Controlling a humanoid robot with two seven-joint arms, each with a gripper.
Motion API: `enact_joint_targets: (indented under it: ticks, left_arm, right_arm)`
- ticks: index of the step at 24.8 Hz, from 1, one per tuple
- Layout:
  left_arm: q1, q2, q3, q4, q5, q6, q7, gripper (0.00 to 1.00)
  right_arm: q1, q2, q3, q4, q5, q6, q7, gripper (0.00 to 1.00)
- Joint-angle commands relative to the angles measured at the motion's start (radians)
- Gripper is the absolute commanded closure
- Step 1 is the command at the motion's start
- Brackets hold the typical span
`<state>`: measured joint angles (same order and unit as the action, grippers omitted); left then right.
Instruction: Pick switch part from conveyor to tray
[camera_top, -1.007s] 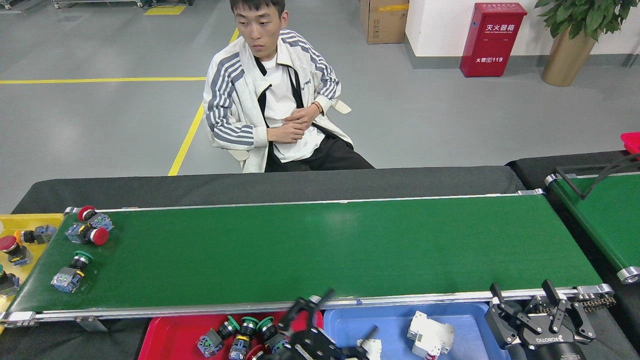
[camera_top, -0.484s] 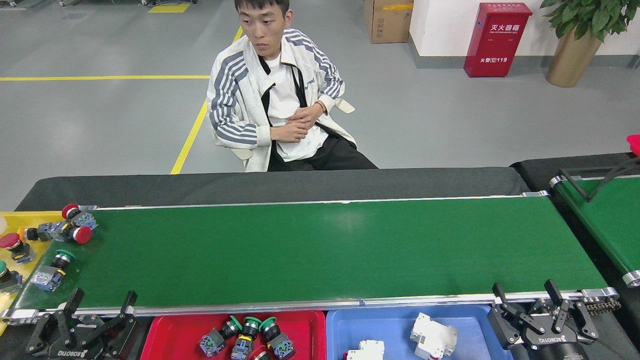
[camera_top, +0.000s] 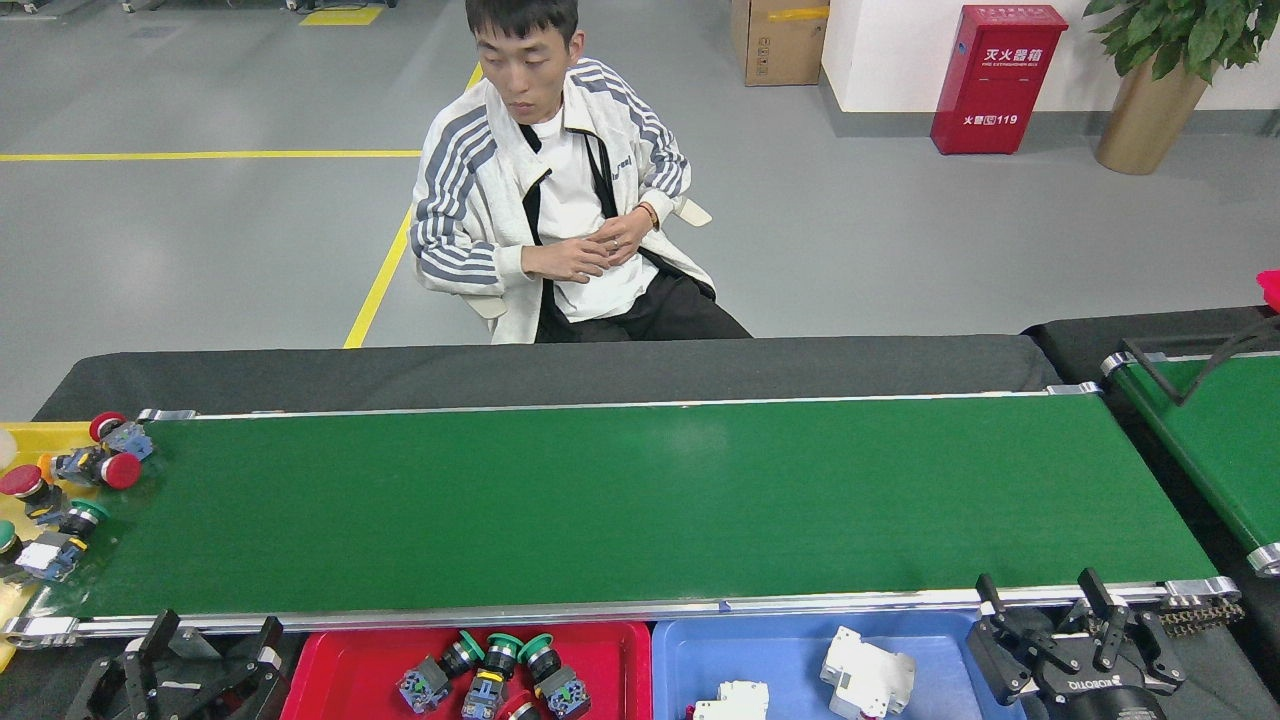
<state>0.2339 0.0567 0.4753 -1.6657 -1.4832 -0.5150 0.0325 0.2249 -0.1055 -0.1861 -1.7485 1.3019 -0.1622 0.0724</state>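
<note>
While both grippers hang below the conveyor's (camera_top: 640, 500) near rail, the left gripper (camera_top: 200, 650) and right gripper (camera_top: 1040, 610) stand spread wide, holding nothing. A green-capped switch (camera_top: 60, 540) lies at the conveyor's left end, long axis diagonal, cap pointing up-right. The red tray (camera_top: 330, 670) sits below the rail.

Dark-green conveyor (camera_top: 640, 500), red tray (camera_top: 340, 670), blue tray (camera_top: 780, 670)

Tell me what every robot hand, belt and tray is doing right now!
left gripper: open, empty
right gripper: open, empty
conveyor: push-button switches bunched at its left end
red tray: holds green push-button switches
blue tray: holds white parts
</note>
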Motion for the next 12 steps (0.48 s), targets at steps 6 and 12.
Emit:
enact_joint_targets:
  ticks: [6, 12]
  left_arm:
    - [-0.022, 0.032, -0.007, -0.023, 0.009, -0.003, 0.001, 0.00]
    - [-0.022, 0.032, 0.005, -0.023, 0.009, 0.000, 0.001, 0.00]
  right_arm:
    - [-0.002, 0.029, -0.001, -0.017, -0.001, -0.002, -0.002, 0.00]
    - [-0.001, 0.030, -0.001, -0.019, -0.001, -0.004, -0.002, 0.00]
